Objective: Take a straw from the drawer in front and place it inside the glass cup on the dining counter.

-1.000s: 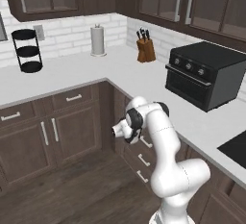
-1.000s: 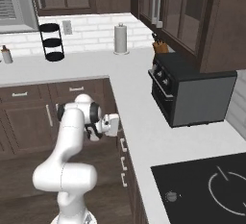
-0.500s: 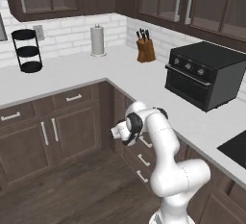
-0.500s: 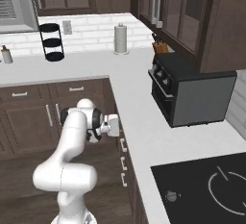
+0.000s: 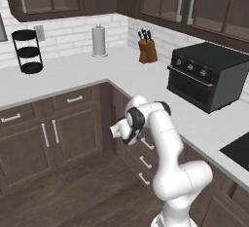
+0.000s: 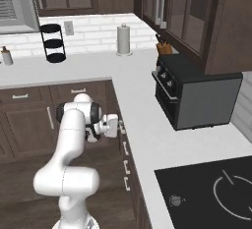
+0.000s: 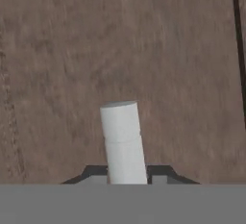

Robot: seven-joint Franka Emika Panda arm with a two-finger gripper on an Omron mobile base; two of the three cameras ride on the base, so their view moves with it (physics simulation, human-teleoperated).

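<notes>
- The white robot arm bends low in front of dark brown cabinets under an L-shaped pale counter point(image 5: 73, 75).
- Its claw point(image 6: 119, 126) is pressed up against the top drawer point(image 6: 121, 125) in the cabinet run below the counter's long side.
- In the hand view, a short silver bar handle point(image 7: 123, 141) rises between the two dark fingertips point(image 7: 93, 174), against the drawer's flat brown wood front.
- The claw is clenched around that handle, fingertips touching it on both sides.
- The drawer looks slightly open, its front standing a little out from the drawers below it.
- On the counter stand a black toaster oven point(image 5: 206, 75), a knife block point(image 5: 146, 50), a paper towel roll point(image 5: 99, 41) and a black tiered stand point(image 5: 29, 50).
- A black cooktop point(image 6: 206, 193) lies in the counter nearer the robot.
</notes>
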